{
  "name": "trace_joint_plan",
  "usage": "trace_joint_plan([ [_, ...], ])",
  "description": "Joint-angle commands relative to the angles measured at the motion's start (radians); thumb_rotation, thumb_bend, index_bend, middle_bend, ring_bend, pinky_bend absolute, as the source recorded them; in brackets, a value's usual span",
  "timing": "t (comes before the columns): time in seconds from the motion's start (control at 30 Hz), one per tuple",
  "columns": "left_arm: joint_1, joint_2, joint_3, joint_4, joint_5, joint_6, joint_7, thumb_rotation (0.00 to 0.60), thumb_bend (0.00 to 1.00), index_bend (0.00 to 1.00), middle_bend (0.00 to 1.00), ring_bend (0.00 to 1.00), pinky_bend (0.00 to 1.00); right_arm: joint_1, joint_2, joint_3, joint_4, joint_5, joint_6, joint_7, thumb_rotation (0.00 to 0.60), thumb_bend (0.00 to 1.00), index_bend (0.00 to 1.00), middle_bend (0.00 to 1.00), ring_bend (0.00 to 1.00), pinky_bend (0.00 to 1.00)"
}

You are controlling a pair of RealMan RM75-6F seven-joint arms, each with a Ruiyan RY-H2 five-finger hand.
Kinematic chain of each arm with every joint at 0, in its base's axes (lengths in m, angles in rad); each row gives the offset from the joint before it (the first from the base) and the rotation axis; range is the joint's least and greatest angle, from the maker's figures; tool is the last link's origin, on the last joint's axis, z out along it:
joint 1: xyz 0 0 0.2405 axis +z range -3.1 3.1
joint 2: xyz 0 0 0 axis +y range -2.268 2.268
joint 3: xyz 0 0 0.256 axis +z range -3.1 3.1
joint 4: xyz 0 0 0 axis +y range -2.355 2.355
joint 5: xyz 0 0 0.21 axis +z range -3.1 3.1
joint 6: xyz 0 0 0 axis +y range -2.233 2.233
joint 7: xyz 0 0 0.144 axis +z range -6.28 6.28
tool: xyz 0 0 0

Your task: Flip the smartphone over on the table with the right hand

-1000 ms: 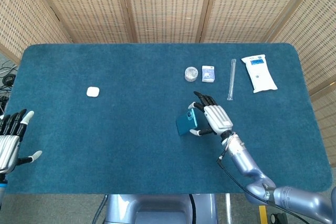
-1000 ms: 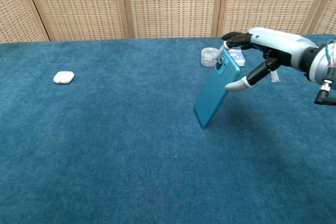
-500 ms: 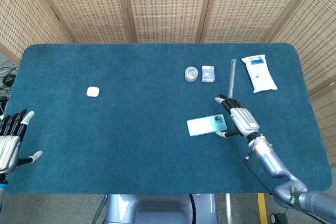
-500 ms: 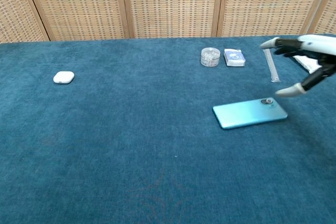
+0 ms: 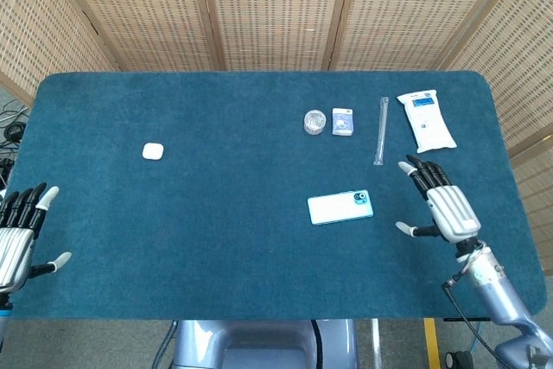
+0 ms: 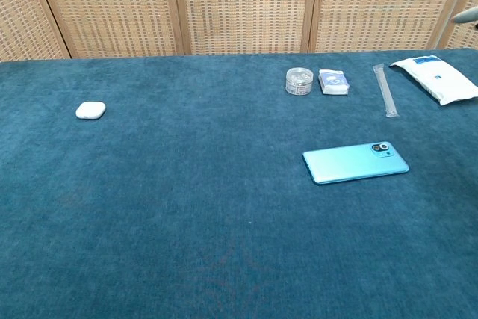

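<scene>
The left hand (image 5: 17,235) hovers at the surface's (image 5: 216,239) left edge, fingers spread, holding nothing. A white earbud case (image 5: 153,151) lies further in. Near the middle, the turquoise smartphone (image 5: 340,207) lies flat, camera side up. Behind it sit a small clear jar (image 5: 314,121), a card box (image 5: 343,121), a wrapped straw (image 5: 379,130) and a wipes pack (image 5: 425,121). The right hand (image 5: 441,203) is released, fingers apart, well apart from the phone.

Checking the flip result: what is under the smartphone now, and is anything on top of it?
The smartphone lies flat on the blue table with its camera side up and nothing on it. Its underside is hidden. The right hand is apart from it.
</scene>
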Motion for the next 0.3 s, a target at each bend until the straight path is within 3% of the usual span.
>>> trace_joint_plan([
  [0.03, 0.006, 0.003, 0.004, 0.001, 0.014, 0.012, -0.008, 0.600, 0.00, 0.00, 0.00, 0.00, 0.00, -0.117, 0.036, -0.048, -0.089, -0.074, 0.169, -0.168, 0.600, 0.16, 0.00, 0.00, 0.00, 0.00],
  [0.17, 0.014, 0.014, 0.016, -0.005, 0.025, 0.017, 0.012, 0.600, 0.00, 0.00, 0.00, 0.00, 0.00, -0.192, 0.030, -0.056, -0.115, -0.097, 0.287, -0.320, 0.600, 0.00, 0.00, 0.00, 0.00, 0.00],
  [0.3, 0.019, 0.025, 0.025, -0.021, 0.036, 0.020, 0.030, 0.600, 0.00, 0.00, 0.00, 0.00, 0.00, -0.252, 0.008, -0.063, -0.117, -0.124, 0.380, -0.378, 0.600, 0.00, 0.00, 0.00, 0.00, 0.00],
])
